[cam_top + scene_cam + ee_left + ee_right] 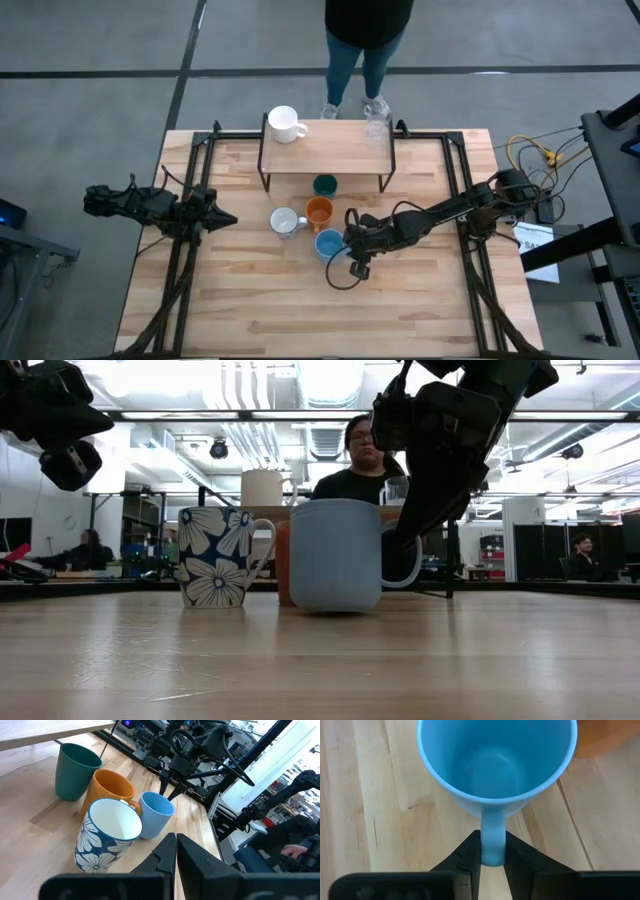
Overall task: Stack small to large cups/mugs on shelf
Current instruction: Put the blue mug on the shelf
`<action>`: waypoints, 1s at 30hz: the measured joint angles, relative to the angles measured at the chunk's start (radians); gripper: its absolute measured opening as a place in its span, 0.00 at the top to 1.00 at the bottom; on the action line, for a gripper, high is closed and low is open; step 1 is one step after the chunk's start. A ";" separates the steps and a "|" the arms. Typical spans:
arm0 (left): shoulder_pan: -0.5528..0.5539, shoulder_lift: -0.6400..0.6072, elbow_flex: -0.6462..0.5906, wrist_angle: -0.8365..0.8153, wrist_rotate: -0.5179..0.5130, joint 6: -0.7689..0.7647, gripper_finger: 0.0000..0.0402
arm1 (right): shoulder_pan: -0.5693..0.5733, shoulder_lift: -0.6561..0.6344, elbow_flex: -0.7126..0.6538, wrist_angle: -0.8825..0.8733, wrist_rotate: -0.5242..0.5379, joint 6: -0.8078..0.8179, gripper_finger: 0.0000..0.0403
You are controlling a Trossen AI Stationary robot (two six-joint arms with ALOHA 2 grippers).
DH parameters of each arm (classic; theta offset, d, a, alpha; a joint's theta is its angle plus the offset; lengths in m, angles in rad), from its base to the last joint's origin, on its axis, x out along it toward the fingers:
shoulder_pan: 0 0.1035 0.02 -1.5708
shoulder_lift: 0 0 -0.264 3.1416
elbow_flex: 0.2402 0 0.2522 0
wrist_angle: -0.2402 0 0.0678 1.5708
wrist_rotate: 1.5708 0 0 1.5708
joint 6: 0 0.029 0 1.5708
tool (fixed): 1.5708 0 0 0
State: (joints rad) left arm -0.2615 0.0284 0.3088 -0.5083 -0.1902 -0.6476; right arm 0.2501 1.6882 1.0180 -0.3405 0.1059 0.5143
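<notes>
About to grip the upright light blue mug by its handle, right end effector part open, mouth up

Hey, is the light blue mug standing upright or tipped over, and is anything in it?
Upright and empty: the light blue mug stands on its base, and its bare inside shows. The right gripper is part open around its handle.

Robotics lab – open-plan hall: ceiling ducts, strip lights, seated workers at desks.
</notes>
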 joint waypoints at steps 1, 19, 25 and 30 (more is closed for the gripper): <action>0.000 0.000 0.000 0.000 0.000 0.000 1.00 | 0.000 0.000 0.000 0.000 0.000 -0.002 0.84; 0.000 0.000 0.000 -0.003 0.000 0.000 1.00 | 0.000 0.000 0.000 -0.003 0.000 -0.031 0.89; 0.000 0.000 0.000 -0.003 0.000 0.000 1.00 | 0.000 0.000 0.000 -0.006 0.000 -0.041 0.89; 0.000 0.000 -0.001 -0.003 0.000 0.000 1.00 | 0.000 -0.001 0.000 -0.021 0.000 -0.052 0.89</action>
State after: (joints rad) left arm -0.2615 0.0282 0.3074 -0.5117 -0.1905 -0.6474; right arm 0.2501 1.6871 1.0180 -0.3610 0.1055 0.4626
